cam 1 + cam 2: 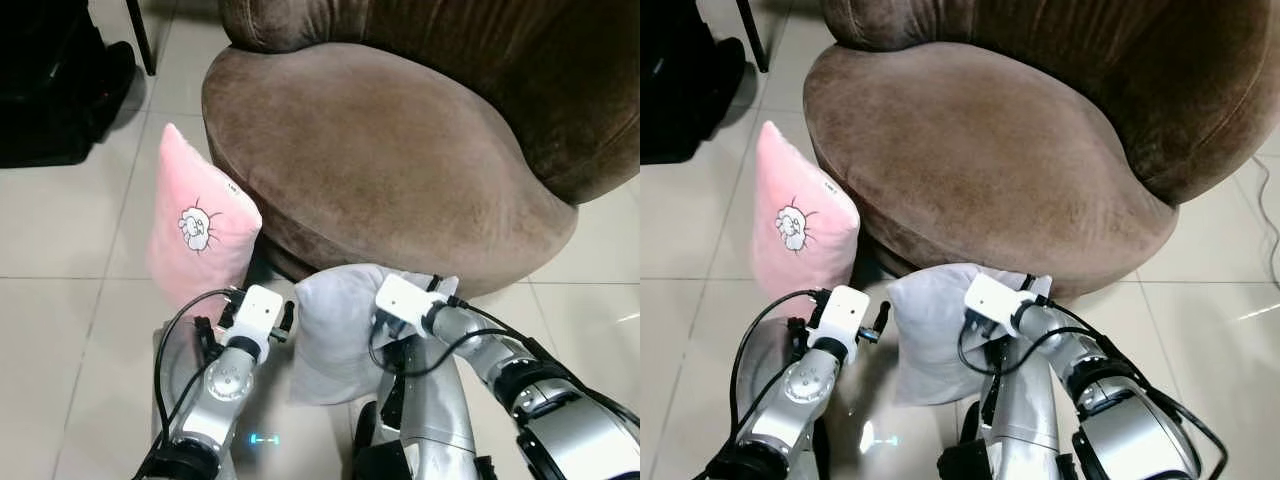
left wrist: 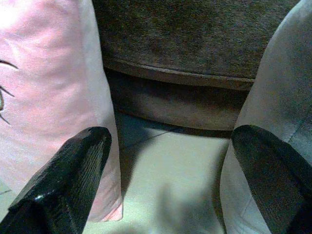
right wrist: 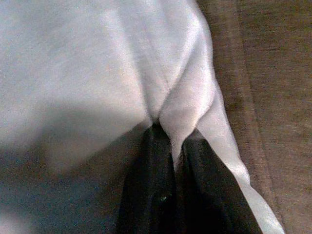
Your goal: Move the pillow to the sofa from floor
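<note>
A pale grey-white pillow (image 1: 335, 335) stands on the tile floor against the front base of the brown sofa (image 1: 380, 150). My right gripper (image 3: 175, 141) is shut on a pinched fold of this pillow's fabric near its upper right corner. A pink pillow (image 1: 200, 225) with a small cartoon print leans upright on the floor against the sofa's left side. My left gripper (image 2: 170, 139) is open, low over the floor, in the gap between the pink pillow (image 2: 48, 97) and the white pillow (image 2: 282, 97), pointing at the sofa base.
A black bag (image 1: 50, 90) lies on the floor at the far left, with a thin dark furniture leg (image 1: 140, 40) beside it. A cable (image 1: 1270, 230) runs along the floor at the right. The sofa seat is broad and bare.
</note>
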Controlling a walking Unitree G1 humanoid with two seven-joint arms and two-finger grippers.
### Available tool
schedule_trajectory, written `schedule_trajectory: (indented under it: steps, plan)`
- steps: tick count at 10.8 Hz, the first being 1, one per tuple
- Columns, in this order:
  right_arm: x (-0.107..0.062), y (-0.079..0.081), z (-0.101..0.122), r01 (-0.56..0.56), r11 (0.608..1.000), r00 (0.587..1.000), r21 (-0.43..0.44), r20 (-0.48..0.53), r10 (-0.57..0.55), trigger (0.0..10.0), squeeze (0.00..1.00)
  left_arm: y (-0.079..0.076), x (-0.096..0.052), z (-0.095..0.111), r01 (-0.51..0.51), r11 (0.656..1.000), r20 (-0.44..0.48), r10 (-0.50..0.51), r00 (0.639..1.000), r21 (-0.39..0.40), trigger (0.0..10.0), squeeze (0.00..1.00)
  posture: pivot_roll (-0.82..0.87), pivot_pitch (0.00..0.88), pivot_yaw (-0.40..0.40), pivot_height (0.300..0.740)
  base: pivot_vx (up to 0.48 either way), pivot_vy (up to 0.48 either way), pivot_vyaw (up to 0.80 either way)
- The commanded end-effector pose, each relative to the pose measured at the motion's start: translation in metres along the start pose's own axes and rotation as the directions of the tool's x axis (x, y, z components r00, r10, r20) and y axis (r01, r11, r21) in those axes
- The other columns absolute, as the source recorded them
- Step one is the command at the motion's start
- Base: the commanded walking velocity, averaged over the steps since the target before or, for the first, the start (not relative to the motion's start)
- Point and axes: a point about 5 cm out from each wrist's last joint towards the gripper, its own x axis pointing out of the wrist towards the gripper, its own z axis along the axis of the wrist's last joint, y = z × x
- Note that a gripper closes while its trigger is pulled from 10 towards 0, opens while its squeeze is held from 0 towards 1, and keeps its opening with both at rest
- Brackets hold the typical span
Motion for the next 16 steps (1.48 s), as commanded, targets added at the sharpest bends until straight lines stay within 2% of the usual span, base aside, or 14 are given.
schedule_trajectory:
  steps: [1, 2, 3, 4, 7, 8, 10, 11, 12, 14, 15, 16]
  plan:
    - [-0.001, -0.009, -0.003, 0.081, 0.992, 0.997, 0.094, -0.02, -0.079, 0.0, 0.0, -0.003, 0.0, -0.004, 0.028, 1.0, -0.026, -0.027, 0.999, 0.011, 10.0, 0.0, 0.08, 0.191, -0.123, 0.452, 0.0, 0.0, 0.0]
    - [0.001, -0.027, 0.008, 0.201, 0.955, 0.978, 0.218, 0.01, -0.208, 0.0, 0.0, 0.002, 0.005, 0.001, 0.033, 0.999, -0.017, -0.032, 0.999, 0.026, 10.0, 0.0, 0.09, 0.157, -0.102, 0.452, 0.0, 0.0, 0.0]
    - [0.0, -0.04, 0.014, 0.281, 0.915, 0.953, 0.288, 0.03, -0.302, 0.0, 0.0, 0.005, 0.009, 0.006, 0.042, 0.999, -0.004, -0.042, 0.999, 0.022, 10.0, 0.0, 0.09, 0.139, -0.091, 0.452, 0.0, 0.0, 0.0]
    - [-0.001, -0.044, 0.016, 0.312, 0.89, 0.939, 0.332, 0.037, -0.343, 0.0, 0.0, 0.006, 0.012, 0.007, 0.049, 0.998, -0.006, -0.048, 0.999, 0.027, 10.0, 0.0, 0.09, 0.116, -0.078, 0.452, 0.0, 0.0, 0.0]
    - [-0.009, -0.06, 0.02, 0.437, 0.732, 0.84, 0.522, 0.053, -0.54, 0.0, 0.0, 0.019, 0.021, 0.015, 0.044, 0.999, 0.001, -0.044, 0.999, -0.003, 10.0, 0.0, 0.08, 0.091, -0.051, 0.452, 0.0, 0.0, 0.0]
    - [-0.01, -0.061, 0.019, 0.451, 0.705, 0.824, 0.547, 0.048, -0.565, 0.0, 0.0, 0.022, 0.022, 0.016, 0.039, 0.999, 0.007, -0.039, 0.999, -0.012, 10.0, 0.0, 0.08, 0.088, -0.047, 0.452, 0.0, 0.0, 0.0]
    - [-0.015, -0.052, 0.014, 0.468, 0.677, 0.799, 0.568, 0.055, -0.599, 0.0, 0.0, 0.025, 0.027, 0.027, 0.05, 0.997, 0.048, -0.047, 0.998, -0.056, 10.0, 0.0, 0.07, 0.069, -0.044, 0.452, 0.0, 0.0, 0.0]
    - [-0.02, -0.045, 0.005, 0.51, 0.627, 0.768, 0.589, 0.016, -0.64, 0.0, 0.0, 0.025, 0.03, 0.032, 0.05, 0.995, 0.069, -0.044, 0.997, -0.084, 10.0, 0.0, 0.07, 0.05, -0.04, 0.452, 0.0, 0.0, 0.0]
    - [-0.022, -0.036, 0.0, 0.527, 0.609, 0.758, 0.593, -0.005, -0.652, 0.0, 0.0, 0.025, 0.032, 0.037, 0.053, 0.994, 0.086, -0.045, 0.995, -0.094, 10.0, 0.0, 0.07, 0.038, -0.031, 0.452, 0.0, 0.0, 0.0]
    - [-0.019, -0.021, 0.003, 0.532, 0.606, 0.756, 0.591, -0.009, -0.655, 0.0, 0.0, 0.03, 0.039, 0.047, 0.073, 0.986, 0.104, -0.058, 0.993, -0.148, 10.0, 0.0, 0.04, 0.012, 0.03, 0.452, 0.135, 0.0, 0.0]
    - [-0.017, -0.017, 0.006, 0.527, 0.6, 0.757, 0.602, -0.012, -0.654, 0.0, 0.0, 0.035, 0.041, 0.054, 0.071, 0.987, 0.129, -0.053, 0.99, -0.143, 10.0, 0.0, 0.03, 0.015, 0.046, 0.452, 0.431, 0.0, 0.0]
    - [-0.013, -0.014, 0.011, 0.513, 0.614, 0.766, 0.6, 0.003, -0.642, 0.0, 0.0, 0.039, 0.043, 0.059, 0.069, 0.989, 0.145, -0.049, 0.988, -0.134, 10.0, 0.0, 0.02, 0.024, 0.054, 0.452, 0.439, 0.0, 0.0]
